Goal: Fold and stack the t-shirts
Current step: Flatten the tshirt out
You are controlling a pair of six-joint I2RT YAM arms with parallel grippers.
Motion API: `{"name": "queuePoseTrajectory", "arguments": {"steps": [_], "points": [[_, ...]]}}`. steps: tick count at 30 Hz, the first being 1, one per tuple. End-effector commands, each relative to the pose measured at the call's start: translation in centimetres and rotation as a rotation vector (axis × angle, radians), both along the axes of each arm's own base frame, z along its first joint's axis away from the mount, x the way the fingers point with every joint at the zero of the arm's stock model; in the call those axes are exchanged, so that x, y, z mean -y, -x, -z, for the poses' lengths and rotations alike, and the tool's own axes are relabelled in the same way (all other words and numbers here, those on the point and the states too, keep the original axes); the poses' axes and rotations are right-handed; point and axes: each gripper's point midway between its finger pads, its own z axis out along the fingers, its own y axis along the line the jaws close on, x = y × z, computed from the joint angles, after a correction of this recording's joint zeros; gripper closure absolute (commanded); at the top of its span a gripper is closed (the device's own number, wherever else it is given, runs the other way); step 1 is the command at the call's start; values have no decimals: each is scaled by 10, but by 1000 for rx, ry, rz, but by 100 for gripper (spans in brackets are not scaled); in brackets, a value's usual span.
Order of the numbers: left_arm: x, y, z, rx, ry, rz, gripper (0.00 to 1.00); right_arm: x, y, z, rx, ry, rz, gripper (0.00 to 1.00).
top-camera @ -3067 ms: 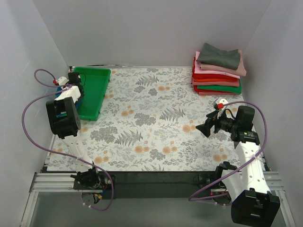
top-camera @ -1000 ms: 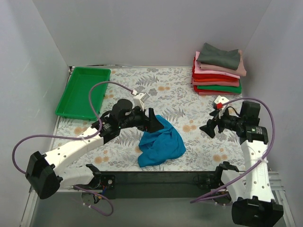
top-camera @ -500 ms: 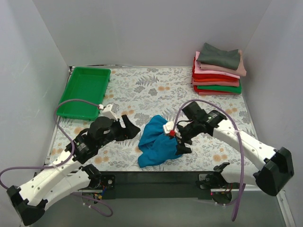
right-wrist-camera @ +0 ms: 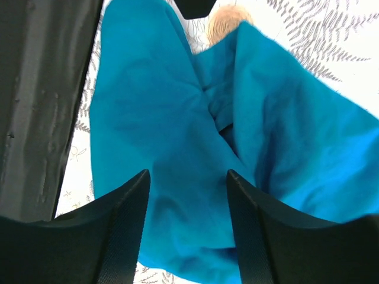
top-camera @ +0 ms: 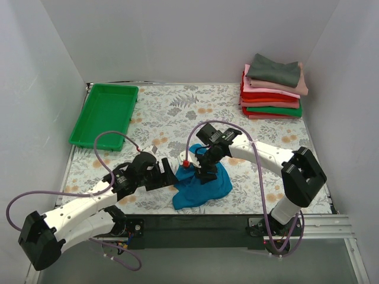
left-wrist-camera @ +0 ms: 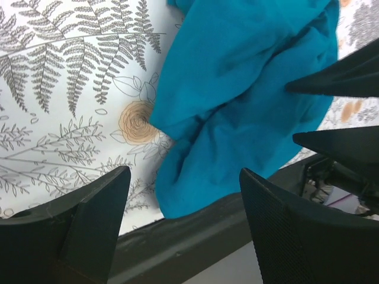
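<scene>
**Teal tee, crumpled, front of bench**

Item: crumpled teal-blue cotton t-shirt, heaped on floral-print bench near front edge. Left jaws: wide apart, low, just beside the tee's left side. Right jaws: apart, pointed down over the cloth's middle. Far right corner: stack of folded grey, pink, red and green tees.

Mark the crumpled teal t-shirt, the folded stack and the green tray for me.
teal t-shirt (top-camera: 207,189): top external view, bunched cloth near the front edge.
folded stack (top-camera: 272,89): top external view, pink layer below the grey top shirt.
green tray (top-camera: 105,115): top external view, bare floor.
</scene>
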Motion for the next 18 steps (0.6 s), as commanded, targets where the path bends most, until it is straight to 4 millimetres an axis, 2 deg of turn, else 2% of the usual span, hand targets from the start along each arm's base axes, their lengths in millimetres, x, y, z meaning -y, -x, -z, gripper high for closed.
{"name": "queuePoseTrajectory", "arguments": {"steps": [1, 5, 7, 9, 13, 14, 15, 16, 18], "points": [[13, -11, 0, 44, -10, 65, 27, -8, -9, -3, 22, -9, 4, 44], [28, -18, 5, 56, -23, 150, 31, -8, -8, 6, -3, 14, 12, 52], [33, -22, 16, 47, -50, 185, 34, -8, -8, 7, -6, 17, 18, 55], [32, -24, 30, 25, -102, 208, 37, -7, -8, 7, -7, 19, 22, 61], [32, -32, 43, 22, -164, 228, 43, -5, -7, 3, -4, 14, 27, 78], [33, -37, 41, 31, -173, 226, 46, -4, -7, 4, -5, 15, 28, 86], [35, -38, 41, 32, -176, 230, 51, -4, -7, 3, -9, 16, 33, 90], [35, -39, 44, 29, -186, 243, 62, -2, -6, 3, -10, 17, 38, 93], [40, -41, 41, 33, -175, 251, 76, 0, -7, 1, -14, 17, 50, 99]]}}
